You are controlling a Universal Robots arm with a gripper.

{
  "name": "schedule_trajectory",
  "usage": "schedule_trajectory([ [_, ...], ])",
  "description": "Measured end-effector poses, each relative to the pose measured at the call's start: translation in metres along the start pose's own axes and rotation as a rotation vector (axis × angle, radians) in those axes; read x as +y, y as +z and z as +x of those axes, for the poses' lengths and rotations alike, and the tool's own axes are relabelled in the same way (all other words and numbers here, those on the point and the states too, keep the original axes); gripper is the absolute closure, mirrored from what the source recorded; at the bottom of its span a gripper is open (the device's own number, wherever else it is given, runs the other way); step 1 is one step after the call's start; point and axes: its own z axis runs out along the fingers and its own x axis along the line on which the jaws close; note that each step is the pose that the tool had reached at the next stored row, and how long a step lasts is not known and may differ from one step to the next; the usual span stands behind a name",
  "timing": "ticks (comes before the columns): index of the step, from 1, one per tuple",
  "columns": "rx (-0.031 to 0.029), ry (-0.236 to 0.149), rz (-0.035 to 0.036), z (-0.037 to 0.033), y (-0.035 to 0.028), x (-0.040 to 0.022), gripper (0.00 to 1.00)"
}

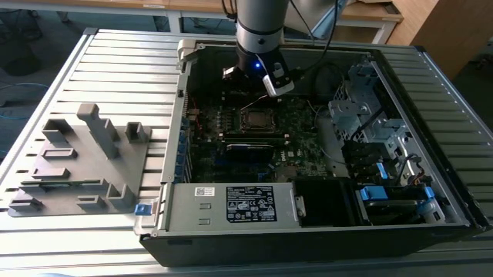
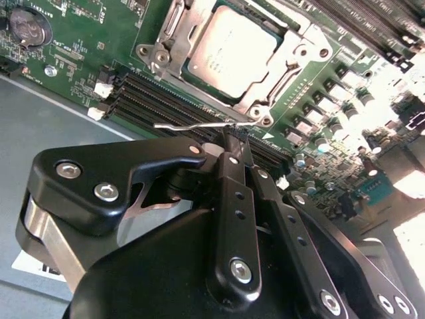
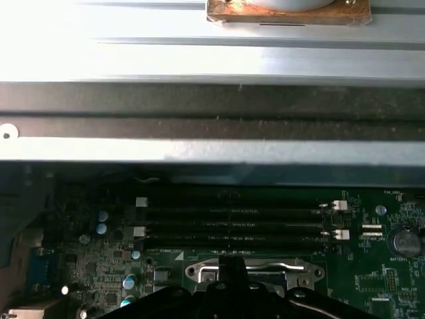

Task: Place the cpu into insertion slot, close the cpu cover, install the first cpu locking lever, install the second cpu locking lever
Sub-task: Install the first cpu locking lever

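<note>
- My claw point(image 2: 234, 141) is sitting with its fingers drawn together, tips at the thin wire locking lever point(image 2: 189, 124).
- The cpu point(image 2: 229, 50) is lying in the insertion slot point(image 1: 255, 119), with the cpu cover point(image 2: 176, 50) framing it.
- I am judging the lever light, springy and slick, and best taken near its free end.

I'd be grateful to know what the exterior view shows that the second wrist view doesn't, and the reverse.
Exterior view: a grey tray at that view's left of the open case, and the arm reaching in. Second wrist view: the gripper, shut, its tip at a thin lever, plus a coin battery. Both: the motherboard and the cover around the cpu.
</note>
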Motion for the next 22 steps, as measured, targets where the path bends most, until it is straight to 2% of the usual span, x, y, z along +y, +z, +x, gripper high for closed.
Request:
schedule_trajectory([
  [5,0.0,0.0,-0.0001,-0.0026,0.0018,0.0027,0.89],
  [10,0.0,0.0,-0.0001,-0.0089,0.0032,0.0036,0.89],
  [22,0.0001,0.0,0.0001,-0.0091,0.0054,0.0035,0.89],
])
